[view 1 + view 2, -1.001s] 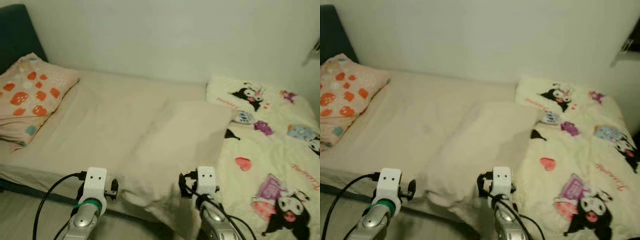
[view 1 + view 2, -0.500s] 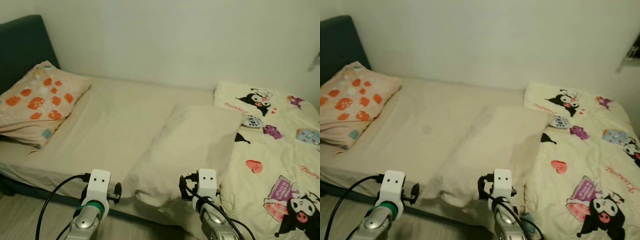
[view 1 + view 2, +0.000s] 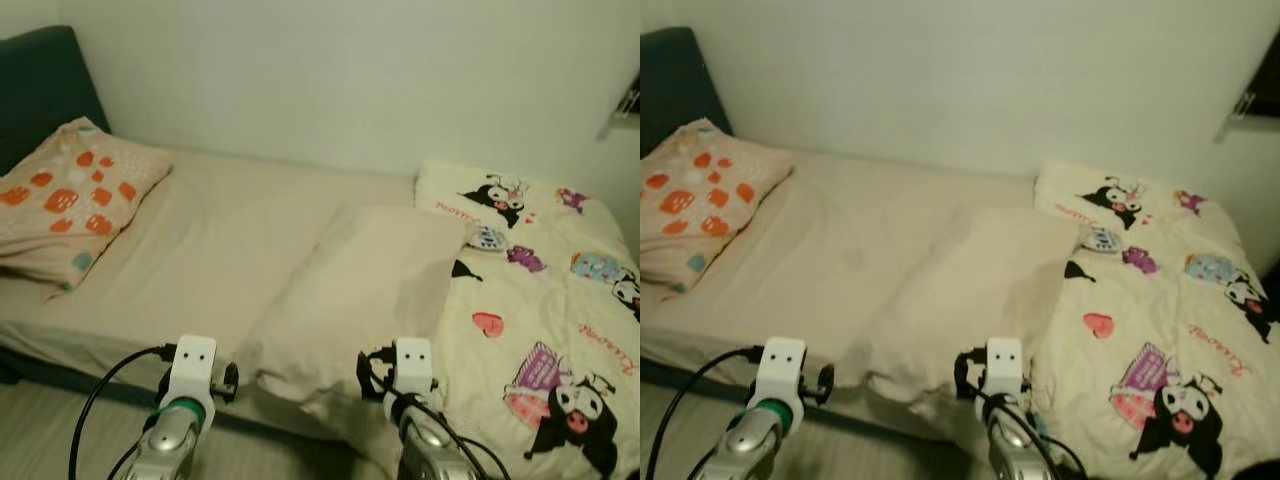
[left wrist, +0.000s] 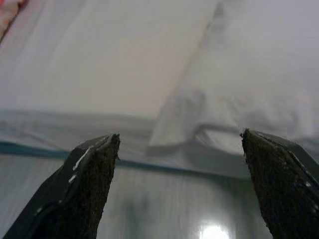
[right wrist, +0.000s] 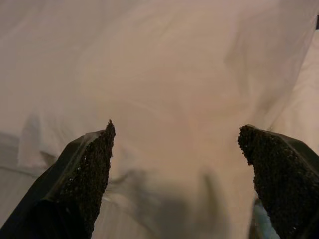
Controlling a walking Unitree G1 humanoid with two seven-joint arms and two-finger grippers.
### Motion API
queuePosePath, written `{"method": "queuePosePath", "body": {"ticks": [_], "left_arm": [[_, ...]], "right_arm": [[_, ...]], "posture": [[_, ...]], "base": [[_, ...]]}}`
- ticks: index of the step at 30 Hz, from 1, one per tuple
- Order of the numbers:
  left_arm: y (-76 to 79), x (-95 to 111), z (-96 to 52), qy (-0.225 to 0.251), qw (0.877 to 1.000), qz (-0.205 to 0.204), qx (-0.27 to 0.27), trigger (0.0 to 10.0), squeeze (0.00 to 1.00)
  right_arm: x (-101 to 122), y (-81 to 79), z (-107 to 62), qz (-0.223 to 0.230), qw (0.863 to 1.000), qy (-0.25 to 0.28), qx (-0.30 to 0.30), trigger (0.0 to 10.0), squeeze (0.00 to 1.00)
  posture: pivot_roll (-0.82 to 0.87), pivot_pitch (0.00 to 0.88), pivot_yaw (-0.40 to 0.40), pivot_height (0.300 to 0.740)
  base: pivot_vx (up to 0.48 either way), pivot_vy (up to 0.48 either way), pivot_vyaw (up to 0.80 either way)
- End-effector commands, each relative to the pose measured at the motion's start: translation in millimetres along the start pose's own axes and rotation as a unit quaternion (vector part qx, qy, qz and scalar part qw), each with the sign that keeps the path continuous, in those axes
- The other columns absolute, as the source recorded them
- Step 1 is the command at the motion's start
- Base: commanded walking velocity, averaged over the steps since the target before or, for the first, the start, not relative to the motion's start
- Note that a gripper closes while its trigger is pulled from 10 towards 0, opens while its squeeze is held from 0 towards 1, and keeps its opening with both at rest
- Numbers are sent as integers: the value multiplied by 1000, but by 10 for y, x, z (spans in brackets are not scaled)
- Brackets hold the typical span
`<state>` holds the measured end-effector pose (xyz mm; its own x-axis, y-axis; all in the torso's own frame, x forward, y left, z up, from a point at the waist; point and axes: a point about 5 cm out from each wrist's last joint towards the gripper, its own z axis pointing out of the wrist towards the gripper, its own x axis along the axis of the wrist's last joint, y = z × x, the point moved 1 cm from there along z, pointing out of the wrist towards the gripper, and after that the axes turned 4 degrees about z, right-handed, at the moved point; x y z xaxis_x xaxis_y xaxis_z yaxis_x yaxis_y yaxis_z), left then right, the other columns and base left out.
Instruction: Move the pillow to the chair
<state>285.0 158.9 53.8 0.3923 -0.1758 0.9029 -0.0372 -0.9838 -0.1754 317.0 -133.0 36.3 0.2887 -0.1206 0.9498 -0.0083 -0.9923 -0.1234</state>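
Note:
A plain cream pillow (image 3: 365,290) lies across the middle of the bed, its near corner hanging over the front edge. A second pillow with orange spots (image 3: 70,195) rests at the head of the bed on the left. My left arm (image 3: 188,378) and right arm (image 3: 412,372) are held low in front of the bed edge. In the left wrist view the left gripper (image 4: 179,134) is open, facing the cream pillow's near corner (image 4: 184,112) and the mattress edge. In the right wrist view the right gripper (image 5: 176,127) is open just before the cream pillow (image 5: 164,79).
A cartoon-print blanket (image 3: 545,300) covers the right part of the bed, with a small flat object (image 3: 487,237) on it. A dark headboard (image 3: 40,85) stands at the far left. The wall runs behind the bed. Wooden floor (image 3: 50,440) shows below the mattress edge.
The whole picture has shifted as the camera moved; the bed now sits a little further left and higher than just before. Pillows and both arms keep their places.

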Motion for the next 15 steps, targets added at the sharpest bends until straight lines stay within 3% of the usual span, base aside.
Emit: {"method": "queuePosePath", "body": {"ticks": [1, 15], "left_arm": [[5, -33, -1, -9, 1000, 6, -2, 10000, 0], [7, 31, -15, 15, 1000, 13, 6, 10000, 0]], "right_arm": [[-49, 3, -17, 7, 1000, -10, -1, 10000, 0], [18, -20, -9, 8, 1000, 12, -4, 10000, 0]], "posture": [[49, 30, 78, 740], [52, 32, 70, 740]], "base": [[0, 0, 0], [0, 0, 0]]}}
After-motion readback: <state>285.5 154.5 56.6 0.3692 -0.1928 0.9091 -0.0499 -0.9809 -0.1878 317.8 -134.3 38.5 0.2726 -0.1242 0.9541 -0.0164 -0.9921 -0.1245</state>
